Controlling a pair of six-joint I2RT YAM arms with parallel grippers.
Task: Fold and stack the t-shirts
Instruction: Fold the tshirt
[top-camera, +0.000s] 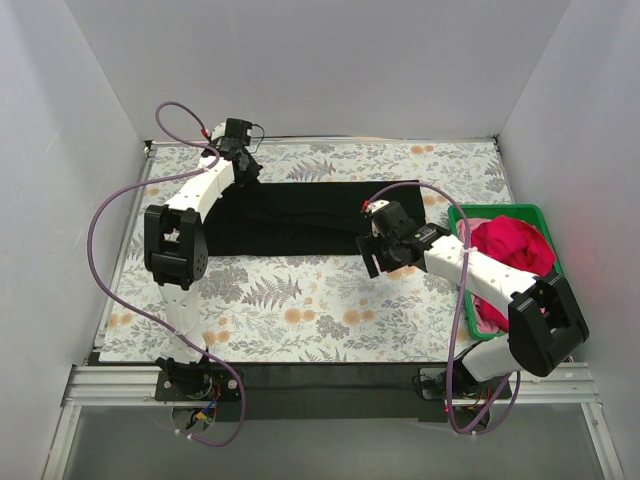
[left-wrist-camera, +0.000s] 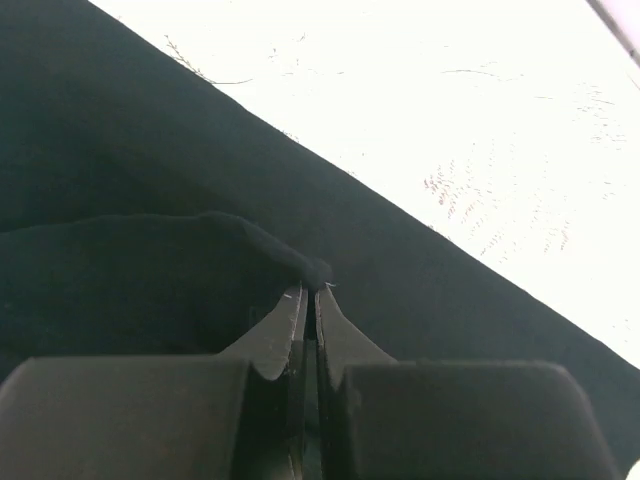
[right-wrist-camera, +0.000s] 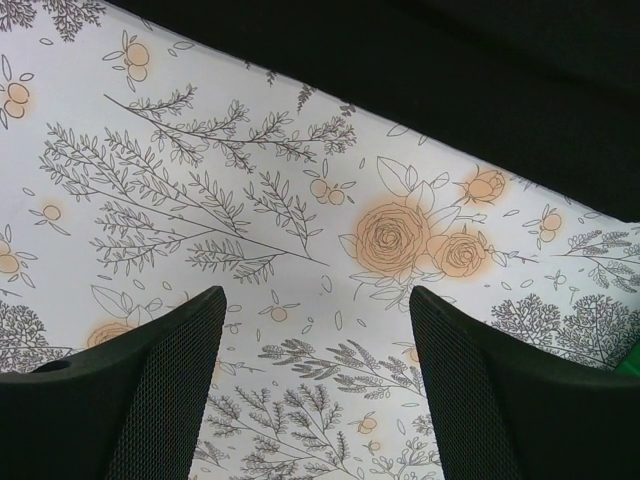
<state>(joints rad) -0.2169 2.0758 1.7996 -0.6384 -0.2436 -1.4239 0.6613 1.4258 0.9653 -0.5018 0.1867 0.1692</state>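
The black t-shirt (top-camera: 310, 218) lies flat as a long rectangle across the far half of the table. My left gripper (top-camera: 249, 173) is at its far left corner, shut on a raised fold of the black cloth (left-wrist-camera: 300, 262); its jaws (left-wrist-camera: 313, 292) are held slightly apart by the cloth. My right gripper (top-camera: 372, 260) hangs open and empty above the floral table cover, just in front of the shirt's near edge (right-wrist-camera: 420, 80). Its fingers (right-wrist-camera: 180, 360) stand wide apart. The pinkish-red t-shirt (top-camera: 512, 245) lies bunched in the green crate.
The green plastic crate (top-camera: 462, 222) stands at the right edge of the table, under the right arm's forearm. A floral cover (top-camera: 300, 310) spreads over the table. White walls close in the left, far and right sides.
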